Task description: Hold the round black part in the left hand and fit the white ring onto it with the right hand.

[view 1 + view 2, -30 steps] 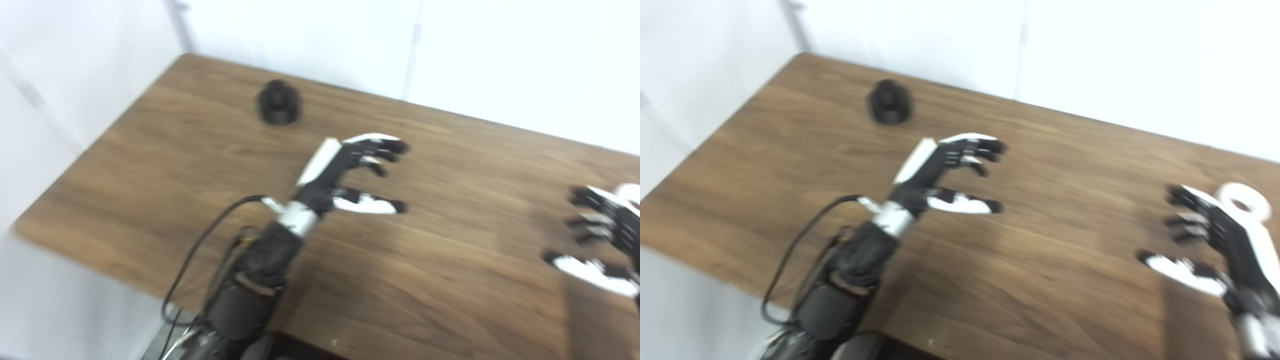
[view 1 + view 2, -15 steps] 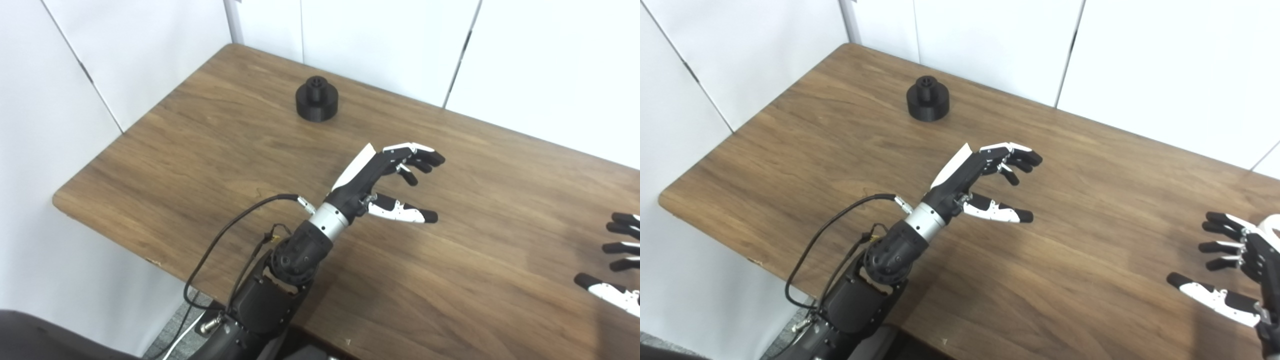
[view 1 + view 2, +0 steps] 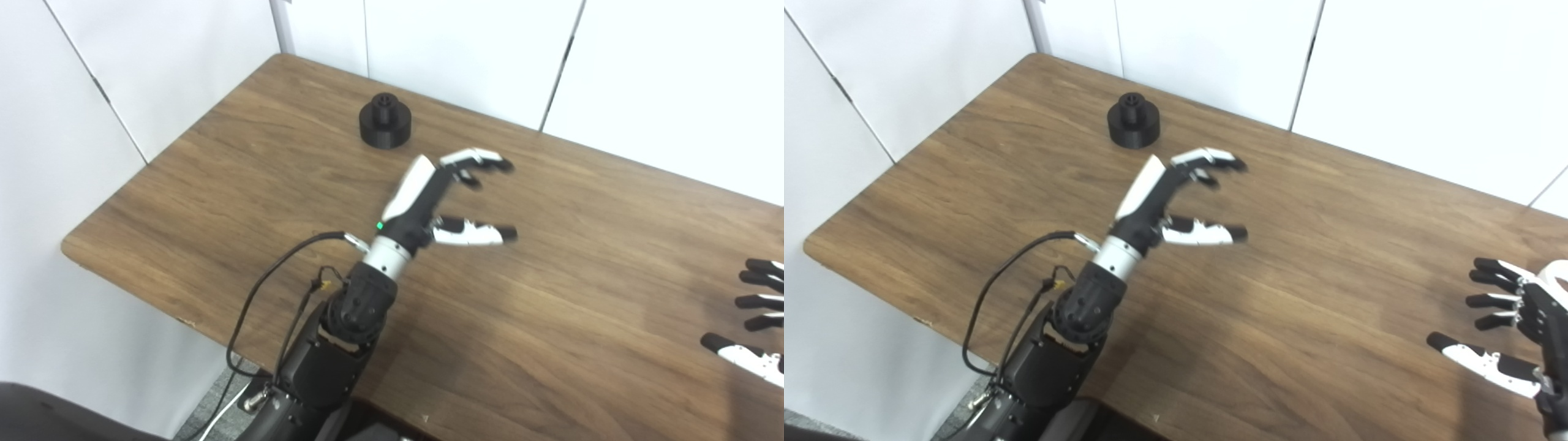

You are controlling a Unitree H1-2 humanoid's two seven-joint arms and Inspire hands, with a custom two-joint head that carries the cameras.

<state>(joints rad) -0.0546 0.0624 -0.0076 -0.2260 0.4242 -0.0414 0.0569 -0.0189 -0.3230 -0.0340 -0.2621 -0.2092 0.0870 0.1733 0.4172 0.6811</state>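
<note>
Desk (image 3: 233, 184), brown wood, carries one black part (image 3: 384, 124) near far left corner, upright, small knob on top. Left hand (image 3: 444, 199) hovers above desk just beside part, nearer camera and to its right, apart from it, fingers spread, holding nothing. Right hand (image 3: 1513, 331) at right edge, over desk, well apart from part, fingers splayed and empty. One white ring (image 3: 1557, 274) partly visible behind right hand at frame edge; contact with hand unclear.
</note>
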